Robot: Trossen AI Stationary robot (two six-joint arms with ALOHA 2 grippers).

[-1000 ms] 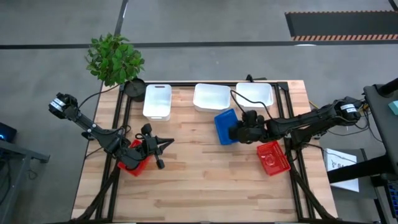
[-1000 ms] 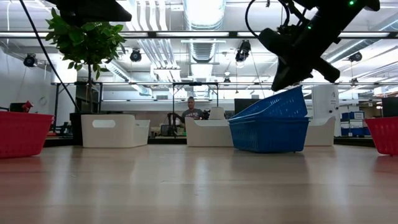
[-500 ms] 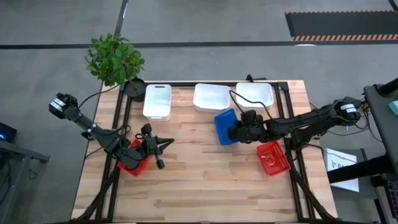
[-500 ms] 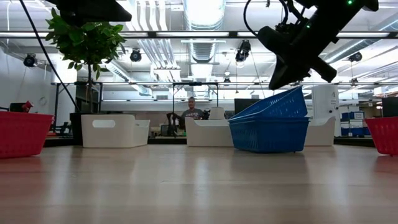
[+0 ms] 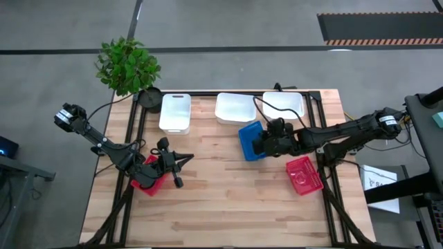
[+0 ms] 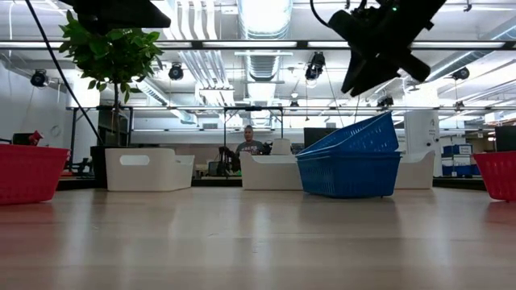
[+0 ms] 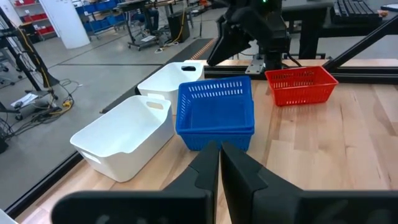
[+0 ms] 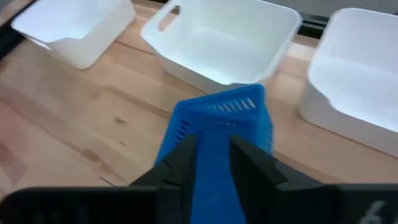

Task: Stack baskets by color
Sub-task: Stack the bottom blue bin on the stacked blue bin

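Two blue baskets [image 5: 250, 140] stand stacked at the table's middle right. The upper one [image 6: 355, 133] sits tilted inside the lower one [image 6: 348, 176]. My right gripper [image 8: 213, 155] hangs open above the stack, clear of it in the low view [image 6: 355, 84]. Three white baskets [image 5: 175, 113] [image 5: 235, 107] [image 5: 284, 105] stand in a row along the far edge. One red basket [image 5: 304, 174] rests near the right edge. Another red basket [image 5: 147, 176] lies at the left, under my left arm. My left gripper [image 7: 219, 158] is shut with nothing in it and hovers there [image 5: 188, 158].
A potted plant [image 5: 127, 66] with its dark round pot [image 5: 149, 97] stands at the far left corner. Bare wooden tabletop [image 5: 221, 200] stretches across the near half. A person [image 6: 246, 143] shows in the room behind the table.
My right gripper has gone up, away from the rim of the upper blue basket. That basket stays tilted in the lower one.
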